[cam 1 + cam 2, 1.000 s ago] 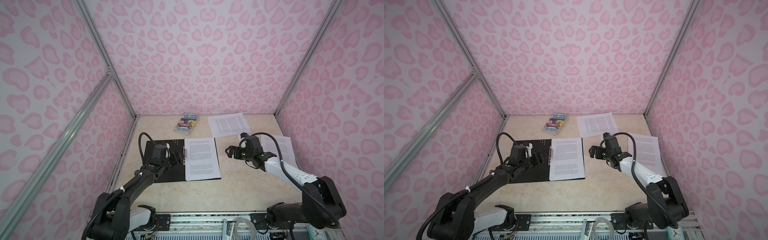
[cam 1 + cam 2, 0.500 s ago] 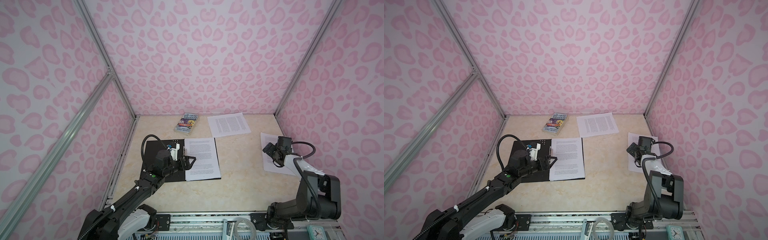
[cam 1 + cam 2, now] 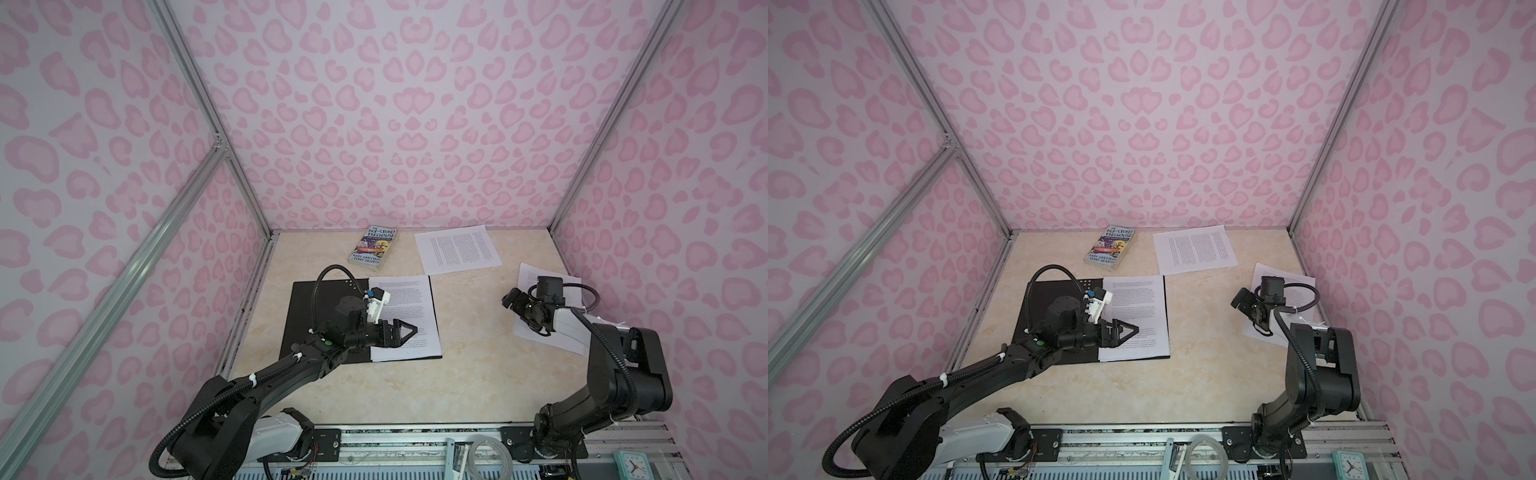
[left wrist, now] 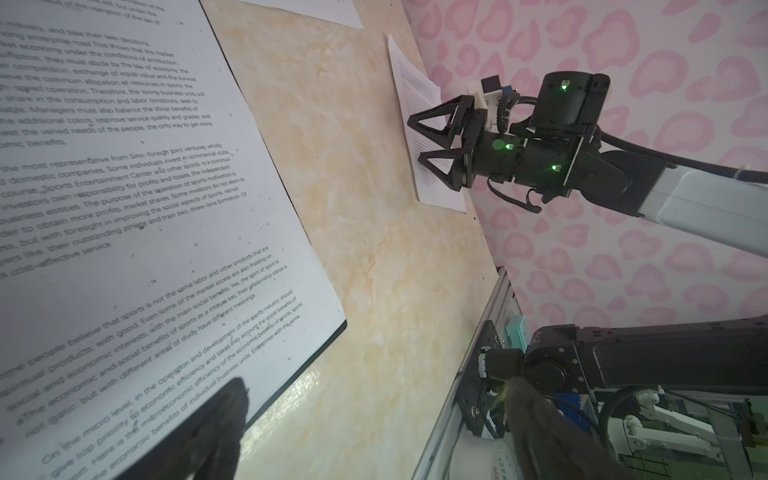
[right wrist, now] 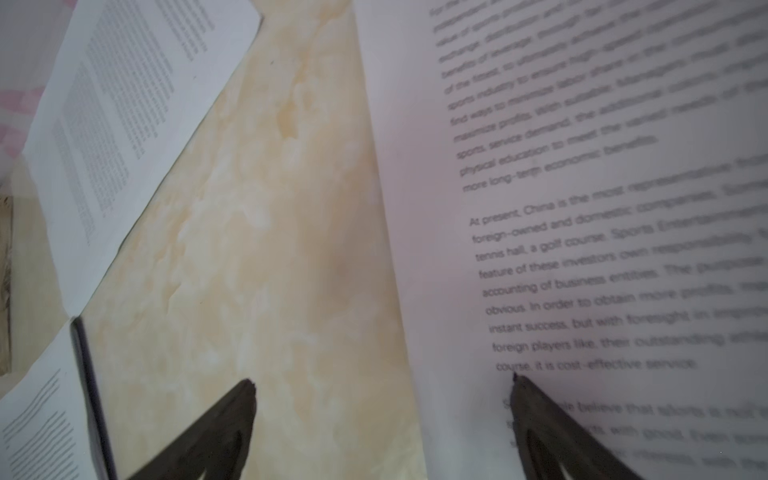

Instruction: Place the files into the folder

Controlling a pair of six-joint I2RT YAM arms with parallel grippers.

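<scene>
The folder [image 3: 316, 316] [image 3: 1048, 307] lies open and black in both top views, and one of the files [image 3: 411, 299] [image 3: 1142, 299] rests on its right half. My left gripper [image 3: 411, 330] [image 3: 1133, 330] [image 4: 374, 395] hovers open over that sheet [image 4: 124, 187], holding nothing. A second sheet [image 3: 528, 274] [image 3: 1264, 270] [image 5: 582, 208] lies by the right wall. My right gripper [image 3: 509, 299] [image 3: 1239, 300] [image 5: 382, 382] stands open across its left edge, one fingertip [image 5: 540, 415] over the paper and one over bare table. A third sheet [image 3: 457, 249] [image 3: 1194, 249] lies at the back.
A colourful paperback book [image 3: 372, 246] [image 3: 1111, 247] lies at the back, left of the rear sheet. Pink patterned walls close in three sides. The metal rail [image 3: 415, 432] with the arm bases runs along the front edge. Bare marble table [image 3: 469, 332] separates folder and right sheet.
My right gripper swung from the table's middle out to the sheet by the right wall. My left gripper moved from the folder's left half over its sheet and opened wider.
</scene>
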